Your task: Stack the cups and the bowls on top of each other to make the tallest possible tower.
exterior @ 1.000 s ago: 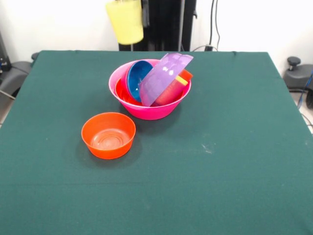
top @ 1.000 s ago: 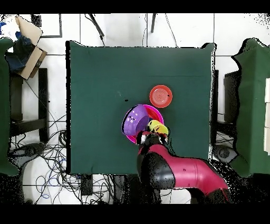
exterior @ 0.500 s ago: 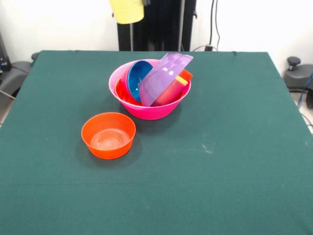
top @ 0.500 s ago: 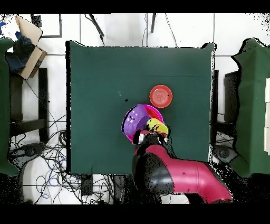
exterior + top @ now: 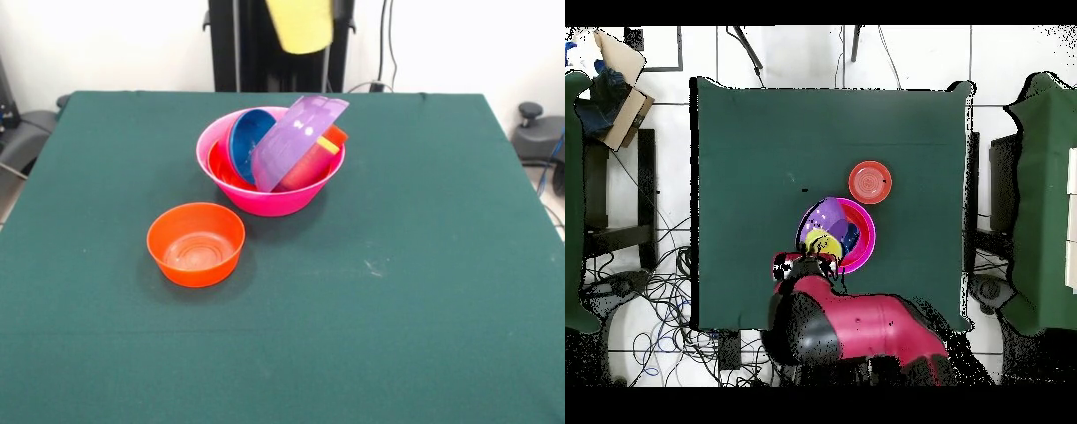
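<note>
One bench (image 5: 424, 265): green cloth, carries all the ware.
Arm (image 5: 865, 335): red and black, reaching in over the pile from the base side in the overhead view.
Tower (image 5: 270, 161): more a heap than a stack. Big pink bowl (image 5: 265, 201) as base, near mid-bench.
Purple bowl (image 5: 296, 140): wide, shallow, tipped on edge and leaning inside the pink one. It blocks a flat seat.
Blue bowl (image 5: 250, 141): also on its side in the pink bowl, touching the purple one.
Orange and yellow pieces (image 5: 328, 141): tucked behind the purple bowl; which cups or bowls, cannot tell.
Small orange bowl (image 5: 195, 244): upright, alone on the cloth just beside the pink bowl, apart from it.
Yellow cup (image 5: 301, 24): aloft at the top of the front view, above and behind the heap; overhead it sits over the pink bowl's rim.
Gripper (image 5: 805, 263): probably clamped on the yellow cup, since the cup hangs in air; contact itself hidden.
Step, my judgement: carrying the cup. Later, lower slowly onto a level spot, mouth square, clear of the tilted purple rim; a nudge there could topple it.
</note>
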`<state>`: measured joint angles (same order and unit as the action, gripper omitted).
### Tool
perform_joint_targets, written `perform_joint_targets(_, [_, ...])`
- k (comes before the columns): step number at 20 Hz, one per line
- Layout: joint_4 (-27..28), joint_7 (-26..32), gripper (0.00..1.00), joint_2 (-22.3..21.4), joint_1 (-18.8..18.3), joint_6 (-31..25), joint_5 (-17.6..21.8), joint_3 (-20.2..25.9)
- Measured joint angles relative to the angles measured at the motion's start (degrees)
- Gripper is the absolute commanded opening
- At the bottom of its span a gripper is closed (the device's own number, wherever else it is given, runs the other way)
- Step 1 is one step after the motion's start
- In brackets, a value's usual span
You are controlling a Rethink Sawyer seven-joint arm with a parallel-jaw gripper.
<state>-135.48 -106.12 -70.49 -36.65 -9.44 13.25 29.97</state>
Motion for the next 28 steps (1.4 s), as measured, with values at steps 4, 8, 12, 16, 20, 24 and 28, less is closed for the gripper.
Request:
perform_joint_targets(4, [0.0,0.0,0.00,0.8,3.4,0.0,0.0,-1.7])
perform_joint_targets(8, [0.1,0.0,0.00,0.8,4.4,0.0,0.0,-2.6])
perform_joint_targets(12, [0.7,0.0,0.00,1.3,5.7,0.0,0.0,-4.5])
perform_joint_targets(16, [2.6,0.0,0.00,4.2,9.5,0.9,0.0,-8.2])
perform_joint_targets(20, [4.5,0.0,0.00,7.7,13.7,3.6,0.0,-11.2])
perform_joint_targets(24, [6.3,0.0,0.00,11.4,17.2,6.9,0.0,-13.4])
perform_joint_targets(28, [7.5,0.0,0.00,14.9,19.3,9.6,0.0,-15.2])
